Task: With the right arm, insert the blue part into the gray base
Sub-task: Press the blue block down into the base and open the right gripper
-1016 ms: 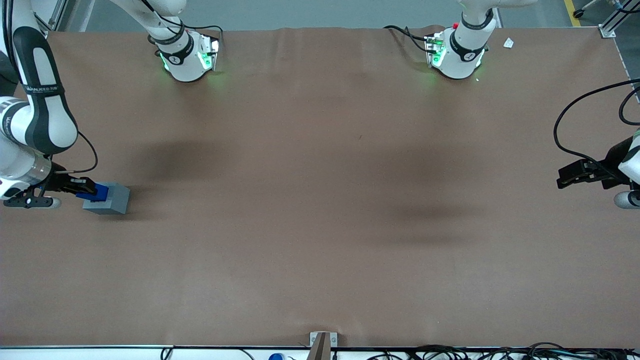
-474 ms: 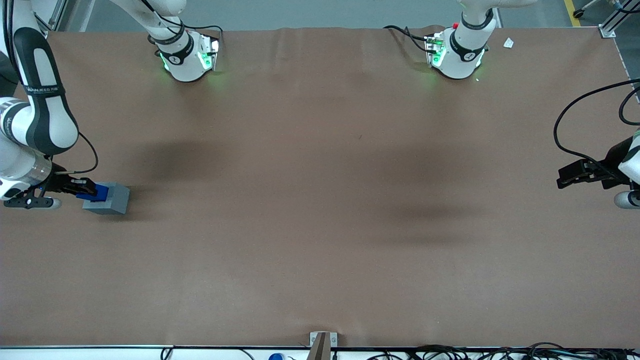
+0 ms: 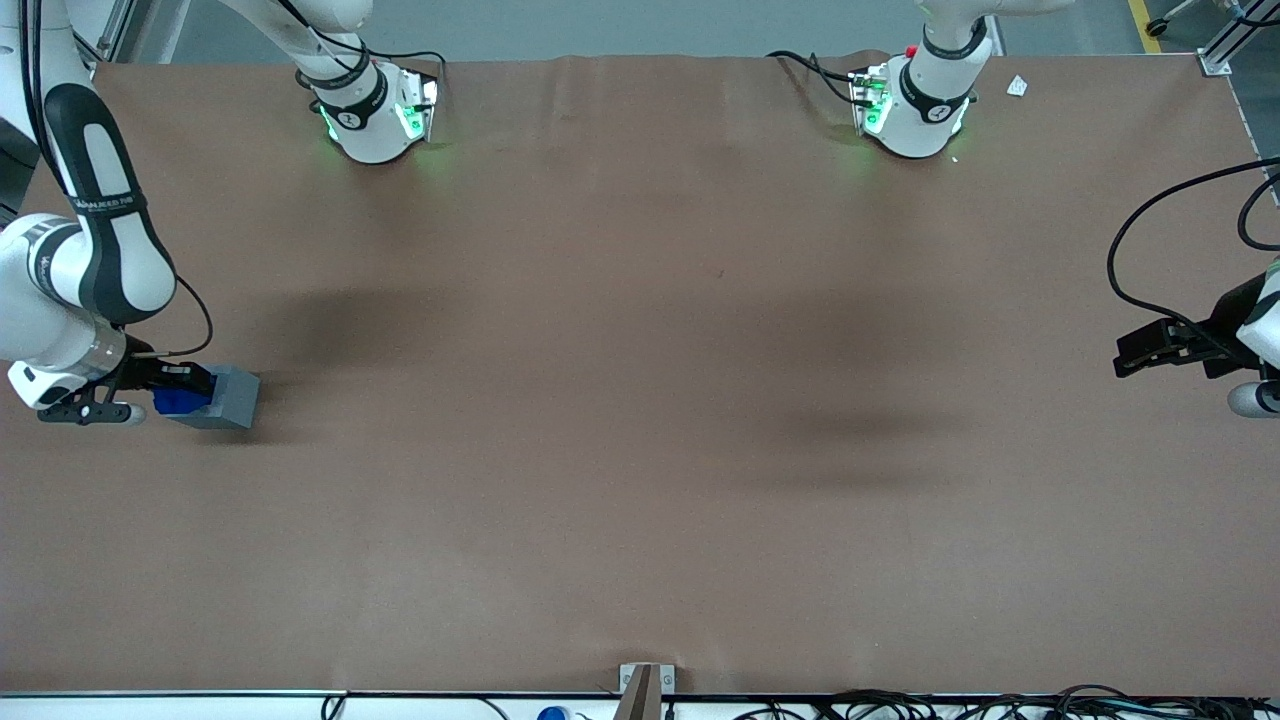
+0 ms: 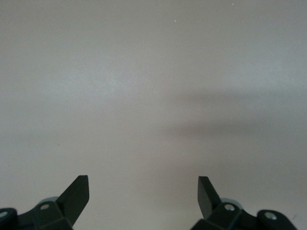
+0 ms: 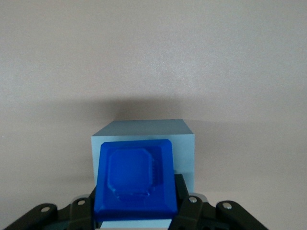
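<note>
The gray base (image 3: pixel 228 398) sits on the brown table at the working arm's end. My right gripper (image 3: pixel 183 391) is right above it, shut on the blue part (image 3: pixel 178 401), which sits low over the base's top. In the right wrist view the blue part (image 5: pixel 134 179) with its raised step fills the space between the black fingers (image 5: pixel 183 203) and covers most of the gray base (image 5: pixel 184 148). The recess is hidden under the blue part.
The brown table cloth (image 3: pixel 640 400) stretches wide toward the parked arm's end. Two arm bases (image 3: pixel 375 110) stand along the table's edge farthest from the front camera. A small metal bracket (image 3: pixel 645 680) sits at the edge nearest the front camera.
The right arm has shifted a little toward the gray base and lowered. The blue part now sits lower and more over the base, partly hidden by the gripper.
</note>
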{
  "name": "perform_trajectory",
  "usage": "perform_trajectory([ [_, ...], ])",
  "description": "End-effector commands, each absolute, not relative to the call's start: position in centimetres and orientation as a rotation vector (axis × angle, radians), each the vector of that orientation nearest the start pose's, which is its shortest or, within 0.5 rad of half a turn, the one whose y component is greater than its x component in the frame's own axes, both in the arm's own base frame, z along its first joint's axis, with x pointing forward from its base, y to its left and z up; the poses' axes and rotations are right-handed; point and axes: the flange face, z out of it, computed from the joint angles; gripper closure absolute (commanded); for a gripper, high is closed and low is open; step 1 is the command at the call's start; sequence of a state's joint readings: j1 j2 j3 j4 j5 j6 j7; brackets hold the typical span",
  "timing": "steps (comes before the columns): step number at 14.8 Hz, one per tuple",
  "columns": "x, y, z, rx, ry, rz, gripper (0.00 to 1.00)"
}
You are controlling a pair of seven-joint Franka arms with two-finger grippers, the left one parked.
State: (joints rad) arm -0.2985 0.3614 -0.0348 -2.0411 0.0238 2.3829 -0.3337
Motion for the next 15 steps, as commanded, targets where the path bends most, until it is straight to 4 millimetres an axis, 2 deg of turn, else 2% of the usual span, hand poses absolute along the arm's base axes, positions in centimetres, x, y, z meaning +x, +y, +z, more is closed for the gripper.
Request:
perform_trajectory([
  [1, 55.98, -19.29, 26.65, -3.127, 0.033, 0.017, 0.42],
  [4, 56.02, -19.30, 26.70, -3.127, 0.033, 0.017, 0.41],
  [6, 56.05, -19.21, 26.72, -3.126, 0.028, 0.021, 0.33],
  [8, 56.08, -19.22, 26.93, -3.126, 0.026, 0.019, 0.21],
  [15, 56.13, -19.33, 27.27, -3.128, 0.021, 0.010, 0.18],
])
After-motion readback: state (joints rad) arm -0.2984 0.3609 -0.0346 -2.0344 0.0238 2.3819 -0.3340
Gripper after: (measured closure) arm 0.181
